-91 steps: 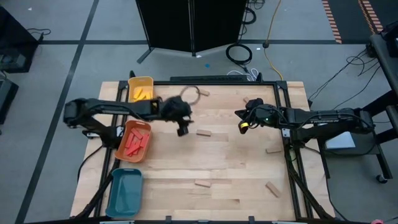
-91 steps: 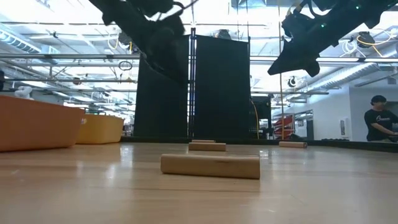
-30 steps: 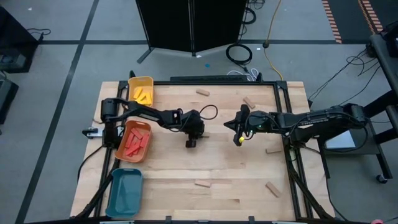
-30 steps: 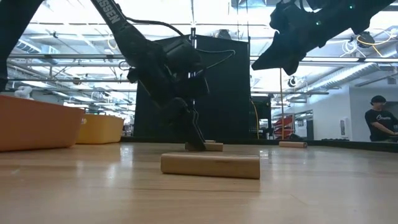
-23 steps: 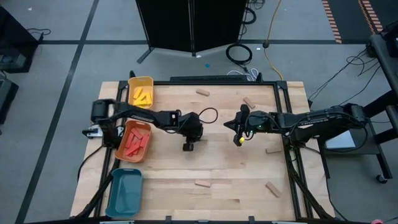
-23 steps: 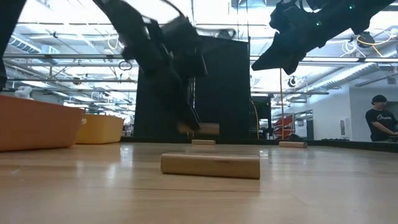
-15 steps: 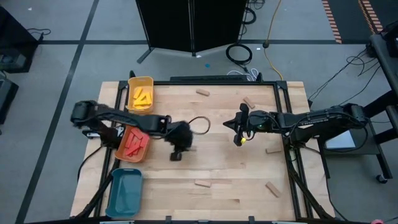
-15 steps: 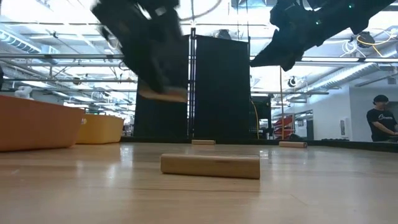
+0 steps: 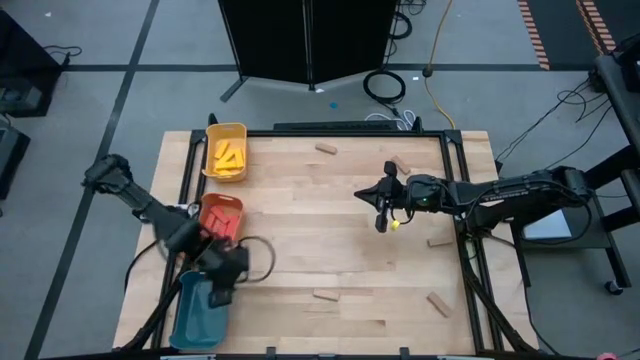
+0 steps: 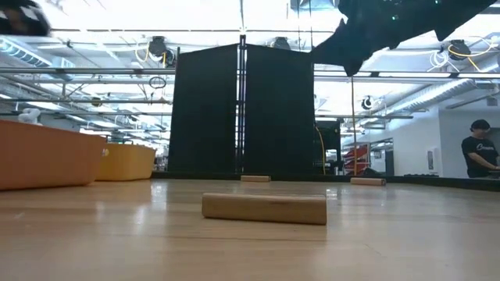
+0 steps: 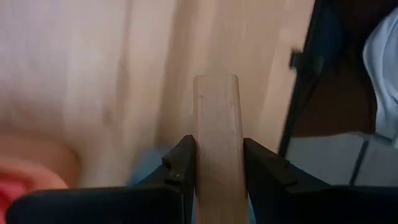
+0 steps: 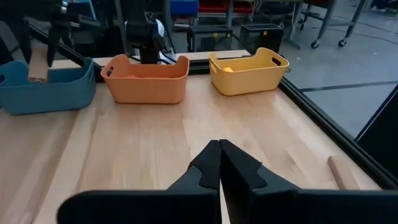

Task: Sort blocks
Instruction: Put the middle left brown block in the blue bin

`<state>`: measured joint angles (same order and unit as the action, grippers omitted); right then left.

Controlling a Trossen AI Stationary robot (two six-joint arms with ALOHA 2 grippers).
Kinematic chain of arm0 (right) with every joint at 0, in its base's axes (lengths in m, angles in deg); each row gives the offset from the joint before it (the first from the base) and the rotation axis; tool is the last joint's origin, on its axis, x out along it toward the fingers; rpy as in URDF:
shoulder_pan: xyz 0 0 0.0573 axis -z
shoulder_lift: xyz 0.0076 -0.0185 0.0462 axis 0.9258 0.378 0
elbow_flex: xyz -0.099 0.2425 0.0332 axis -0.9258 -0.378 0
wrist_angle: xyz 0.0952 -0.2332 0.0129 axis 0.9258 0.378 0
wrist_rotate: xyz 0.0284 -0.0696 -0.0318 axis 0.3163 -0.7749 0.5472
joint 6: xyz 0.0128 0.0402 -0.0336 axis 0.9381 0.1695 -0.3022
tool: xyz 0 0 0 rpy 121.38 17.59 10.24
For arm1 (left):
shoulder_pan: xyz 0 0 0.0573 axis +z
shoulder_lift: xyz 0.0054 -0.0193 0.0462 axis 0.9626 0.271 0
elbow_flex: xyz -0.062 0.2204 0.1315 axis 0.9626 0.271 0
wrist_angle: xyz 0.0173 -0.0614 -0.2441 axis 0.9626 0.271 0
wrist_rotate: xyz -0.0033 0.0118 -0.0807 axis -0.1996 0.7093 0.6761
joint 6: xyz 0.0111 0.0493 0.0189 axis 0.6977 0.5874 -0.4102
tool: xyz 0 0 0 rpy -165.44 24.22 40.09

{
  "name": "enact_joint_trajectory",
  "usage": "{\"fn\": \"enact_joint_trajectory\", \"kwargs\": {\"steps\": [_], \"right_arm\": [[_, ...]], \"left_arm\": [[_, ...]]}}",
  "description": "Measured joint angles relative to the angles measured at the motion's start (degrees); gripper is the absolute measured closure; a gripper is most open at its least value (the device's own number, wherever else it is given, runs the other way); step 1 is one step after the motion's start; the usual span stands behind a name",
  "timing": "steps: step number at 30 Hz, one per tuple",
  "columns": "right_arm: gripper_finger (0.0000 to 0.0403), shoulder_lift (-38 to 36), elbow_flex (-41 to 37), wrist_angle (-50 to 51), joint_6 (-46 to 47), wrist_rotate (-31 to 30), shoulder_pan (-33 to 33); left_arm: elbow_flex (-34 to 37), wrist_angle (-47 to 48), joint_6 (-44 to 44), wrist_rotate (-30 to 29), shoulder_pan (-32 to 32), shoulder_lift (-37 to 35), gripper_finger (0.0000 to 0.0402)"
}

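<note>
Tan wood fills our left pincer (image 11: 214,168): its two dark fingers (image 11: 181,163) pinch a plain block (image 11: 216,149) that sticks out forward between them. In the high view our left arm bends back from the tabletop's (image 9: 330,240) left edge, and the left pincer (image 9: 222,290) hangs over the teal tray (image 9: 198,318), with the orange tray (image 9: 222,214) just behind it. Our right arm reaches in level from the right side, its right pincer (image 9: 380,212) poised above mid-tabletop with the fingers pressed together, tips touching (image 12: 219,163). Loose tan blocks lie below and beyond it: one (image 9: 325,295) toward the near edge, another (image 9: 438,303) off to its right.
</note>
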<state>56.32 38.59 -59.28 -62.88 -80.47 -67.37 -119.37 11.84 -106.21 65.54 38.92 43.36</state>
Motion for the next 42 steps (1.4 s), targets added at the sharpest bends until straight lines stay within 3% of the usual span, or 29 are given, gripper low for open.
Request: {"fn": "enact_joint_trajectory", "kwargs": {"steps": [8, 18, 37, 42], "right_arm": [[0.0403, 0.00, 0.00, -2.92, 0.26, 0.00, -0.12], [0.0403, 0.00, 0.00, -3.66, 1.55, 0.00, -0.15], [0.0403, 0.02, 0.00, -3.58, 0.24, 0.00, -0.15], [0.0403, 0.04, 0.00, -3.57, 0.24, 0.00, -0.15]], "left_arm": [[0.46, 5.61, -18.72, -3.57, -11.80, -0.19, 0.0301], [2.49, 6.95, -32.06, -0.55, -16.11, -0.13, 0.0301], [2.49, 12.67, -34.20, -0.49, -16.15, -0.13, 0.0242], [2.47, 12.57, -29.73, -0.81, -15.42, -0.13, 0.0240]]}}
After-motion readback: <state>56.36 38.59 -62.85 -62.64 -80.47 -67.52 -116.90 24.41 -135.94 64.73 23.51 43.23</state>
